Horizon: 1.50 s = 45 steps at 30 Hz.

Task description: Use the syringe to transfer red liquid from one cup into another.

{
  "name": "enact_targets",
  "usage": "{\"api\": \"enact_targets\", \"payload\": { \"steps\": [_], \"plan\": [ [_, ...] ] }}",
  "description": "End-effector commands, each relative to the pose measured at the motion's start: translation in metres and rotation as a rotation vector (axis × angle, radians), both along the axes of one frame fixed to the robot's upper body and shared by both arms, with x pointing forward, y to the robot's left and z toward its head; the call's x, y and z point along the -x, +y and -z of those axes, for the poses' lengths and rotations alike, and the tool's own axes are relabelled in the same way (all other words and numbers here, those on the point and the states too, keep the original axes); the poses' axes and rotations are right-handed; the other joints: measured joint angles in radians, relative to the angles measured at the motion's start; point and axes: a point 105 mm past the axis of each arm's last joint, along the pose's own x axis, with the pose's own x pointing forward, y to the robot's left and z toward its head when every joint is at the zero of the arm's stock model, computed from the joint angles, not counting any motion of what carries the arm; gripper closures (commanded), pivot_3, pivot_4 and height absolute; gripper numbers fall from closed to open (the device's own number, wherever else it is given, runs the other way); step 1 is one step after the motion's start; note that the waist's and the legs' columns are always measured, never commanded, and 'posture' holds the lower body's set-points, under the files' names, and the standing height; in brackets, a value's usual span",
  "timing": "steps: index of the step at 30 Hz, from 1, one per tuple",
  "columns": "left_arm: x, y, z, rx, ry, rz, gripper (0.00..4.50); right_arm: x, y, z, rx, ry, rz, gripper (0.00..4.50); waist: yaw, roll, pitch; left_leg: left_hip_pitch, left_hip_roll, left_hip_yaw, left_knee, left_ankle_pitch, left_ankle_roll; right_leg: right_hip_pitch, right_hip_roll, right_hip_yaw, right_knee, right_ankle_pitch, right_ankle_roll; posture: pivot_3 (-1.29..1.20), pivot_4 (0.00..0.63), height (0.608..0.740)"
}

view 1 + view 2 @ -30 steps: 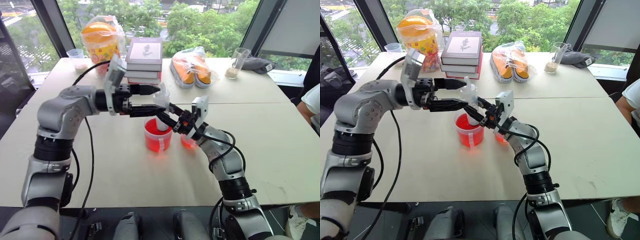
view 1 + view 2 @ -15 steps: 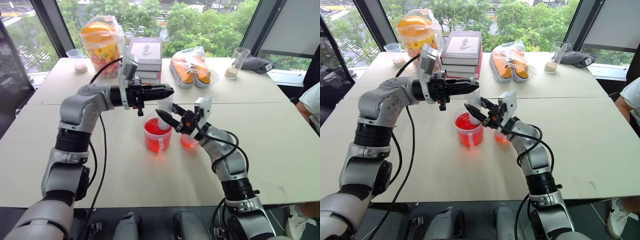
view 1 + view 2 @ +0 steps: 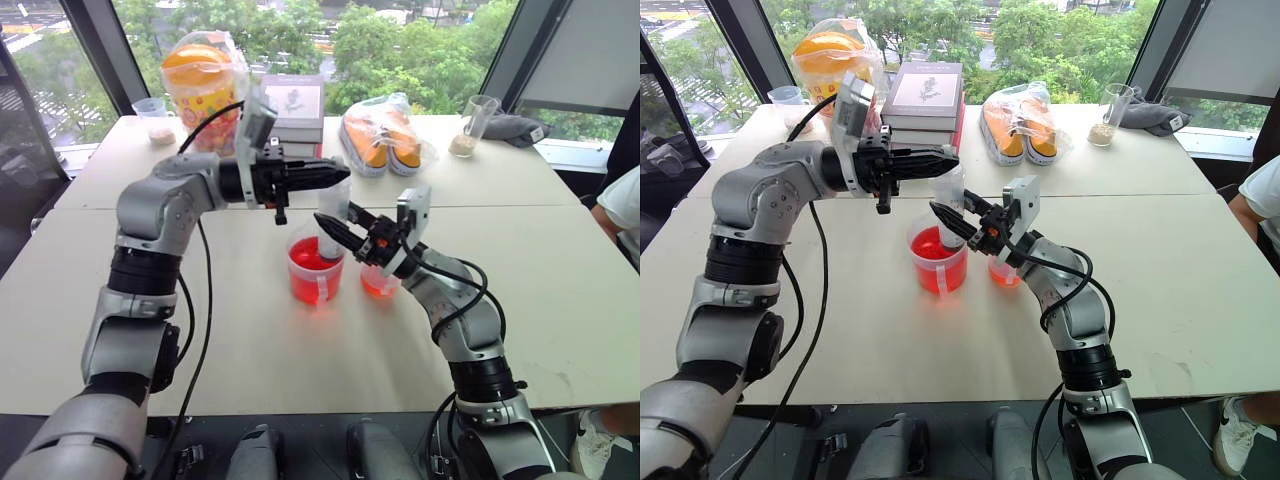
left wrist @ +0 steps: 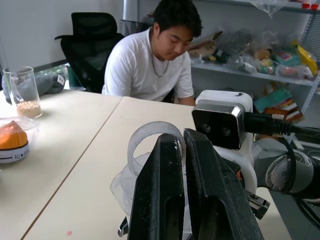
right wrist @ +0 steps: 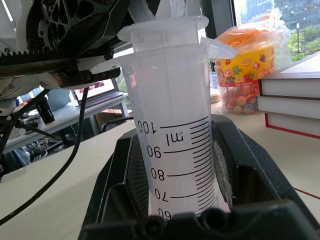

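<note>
The syringe (image 3: 333, 212) stands upright with its lower end in the larger cup (image 3: 315, 275), a clear beaker of red liquid (image 3: 305, 282) near the table's middle. My right gripper (image 3: 336, 223) is shut on the syringe's barrel (image 5: 175, 140), reaching in from the right; the ml scale shows between its pads (image 5: 131, 180). From the left, my left gripper (image 3: 340, 178) comes in level and is shut on the white plunger at the syringe's top (image 4: 150, 142). The smaller cup (image 3: 378, 283) stands just right of the beaker, under my right wrist, with some red liquid in it.
A stack of books (image 3: 290, 115), an orange snack jar (image 3: 205, 85) and bagged orange items (image 3: 385, 135) line the table's far side. Cups with beige grains stand at the far left (image 3: 155, 118) and far right (image 3: 478, 125). A person (image 4: 160, 55) sits at the right.
My left gripper stood open around the syringe's top a second ago and has since shut on the plunger, its elbow swinging inward. The right gripper kept its hold.
</note>
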Motion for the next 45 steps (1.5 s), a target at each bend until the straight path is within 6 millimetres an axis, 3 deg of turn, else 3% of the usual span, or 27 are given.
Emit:
{"api": "enact_targets", "payload": {
  "steps": [1,28,35,44,45],
  "plan": [
    [0.007,0.008,-0.044,0.068,-0.159,-0.03,4.42,0.012,0.016,0.01,0.031,0.025,-0.088,3.09,0.0,0.0,0.0,0.0,0.0,0.0,0.0,0.0,0.0,0.0,0.0,0.0,0.0,0.0,0.0,0.0,0.15,0.74],
    [0.007,0.014,-0.059,0.072,-0.216,-0.066,4.42,0.015,0.024,0.017,0.046,0.043,-0.126,3.09,0.001,0.0,0.0,0.0,0.0,0.0,0.0,0.0,0.0,0.0,0.0,0.0,0.0,0.0,0.0,0.0,0.15,0.74],
    [0.008,0.015,-0.05,0.057,-0.176,-0.059,4.42,0.017,0.023,-0.001,0.015,0.005,-0.133,3.09,0.0,0.0,0.0,0.0,0.0,0.0,0.0,0.0,0.0,0.0,0.0,0.0,0.0,0.0,0.0,0.0,0.15,0.74],
    [0.014,0.026,-0.017,-0.019,-0.087,-0.07,0.19,0.019,0.014,-0.038,-0.014,-0.075,-0.118,3.09,0.0,0.0,0.0,0.0,0.0,0.0,0.0,0.0,0.0,0.0,0.0,0.0,0.0,0.0,0.0,0.0,0.15,0.74],
    [0.015,0.028,-0.015,-0.026,-0.081,-0.07,0.07,0.019,0.013,-0.041,-0.015,-0.078,-0.116,3.09,0.0,0.0,0.0,0.0,0.0,0.0,0.0,0.0,0.0,0.0,0.0,0.0,0.0,0.0,0.0,0.0,0.15,0.74]
  ]
}}
